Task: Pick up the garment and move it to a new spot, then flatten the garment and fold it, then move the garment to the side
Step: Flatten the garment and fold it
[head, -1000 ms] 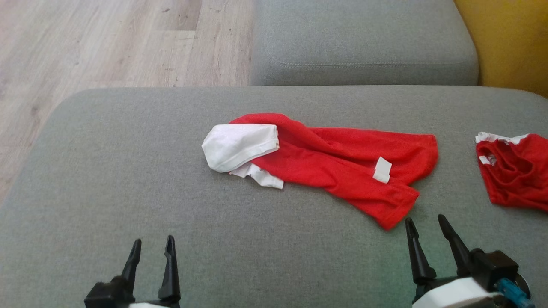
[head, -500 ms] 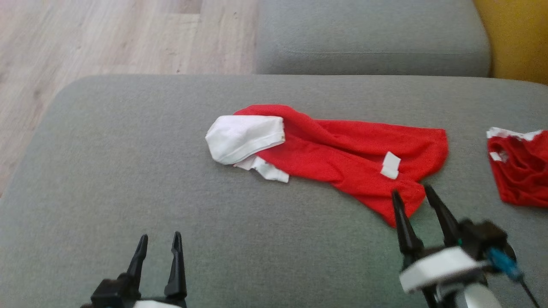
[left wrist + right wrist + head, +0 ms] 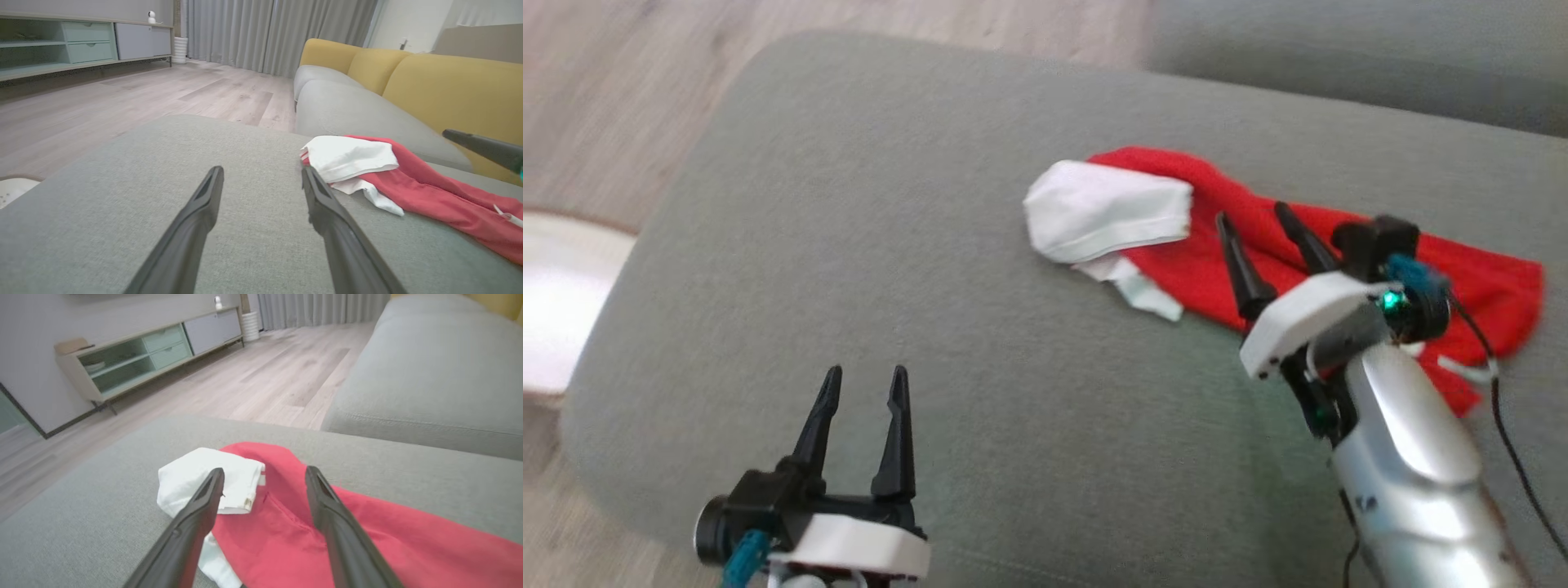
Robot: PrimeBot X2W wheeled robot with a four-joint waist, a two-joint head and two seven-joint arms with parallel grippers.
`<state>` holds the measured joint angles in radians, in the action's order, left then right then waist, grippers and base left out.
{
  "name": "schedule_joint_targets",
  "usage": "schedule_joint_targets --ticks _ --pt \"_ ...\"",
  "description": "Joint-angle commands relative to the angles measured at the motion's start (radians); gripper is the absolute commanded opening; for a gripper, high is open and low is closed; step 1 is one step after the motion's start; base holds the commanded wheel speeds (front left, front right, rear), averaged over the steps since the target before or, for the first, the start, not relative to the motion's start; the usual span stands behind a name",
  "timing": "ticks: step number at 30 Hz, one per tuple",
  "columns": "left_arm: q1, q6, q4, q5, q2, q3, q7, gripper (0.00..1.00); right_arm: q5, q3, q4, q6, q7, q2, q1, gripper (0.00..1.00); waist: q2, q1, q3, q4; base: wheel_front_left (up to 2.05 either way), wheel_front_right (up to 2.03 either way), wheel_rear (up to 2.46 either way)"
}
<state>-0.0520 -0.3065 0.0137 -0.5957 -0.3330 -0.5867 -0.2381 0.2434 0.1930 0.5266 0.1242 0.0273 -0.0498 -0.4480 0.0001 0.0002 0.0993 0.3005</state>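
Note:
The garment (image 3: 1233,261) is a crumpled red cloth with a white part at its left end, lying on the grey sofa cushion (image 3: 890,245). In the right wrist view the garment (image 3: 286,522) lies right under the fingers, and in the left wrist view the garment (image 3: 408,183) is to the right. My right gripper (image 3: 1251,214) hovers open above the garment's middle, with nothing between its fingers. Open too, my left gripper (image 3: 864,376) stays over bare cushion at the lower left, well apart from the cloth.
The cushion's edge drops to a wooden floor (image 3: 621,82) at the left. A second grey cushion (image 3: 1339,49) lies beyond, with yellow backrests (image 3: 449,81) behind. A low cabinet (image 3: 143,355) stands far across the room.
The camera has turned, shifting the whole picture. My right gripper has moved forward from the garment's near edge to above its middle. The left gripper keeps its place over bare cushion.

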Motion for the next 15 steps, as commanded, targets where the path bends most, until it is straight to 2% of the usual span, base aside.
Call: schedule_joint_targets --ticks 1,8,15 --pt "-0.051 0.004 -0.028 0.011 -0.002 0.027 -0.007 1.0 -0.009 0.018 0.023 0.007 0.001 0.0 -0.07 1.0 -0.0001 -0.0002 0.067 0.079 0.0 0.0 0.0" --pt "-0.062 0.013 -0.013 0.018 0.026 0.019 -0.014 1.0 0.01 0.009 0.25 0.007 -0.003 0.0 -0.186 1.0 -0.0001 -0.0002 0.117 0.14 0.0 0.0 0.0" --pt "-0.059 0.018 0.001 0.026 0.042 0.021 -0.019 1.0 0.096 0.095 0.331 0.007 -0.06 0.0 -0.234 1.0 -0.0001 -0.0002 0.123 0.14 0.0 0.0 0.0"
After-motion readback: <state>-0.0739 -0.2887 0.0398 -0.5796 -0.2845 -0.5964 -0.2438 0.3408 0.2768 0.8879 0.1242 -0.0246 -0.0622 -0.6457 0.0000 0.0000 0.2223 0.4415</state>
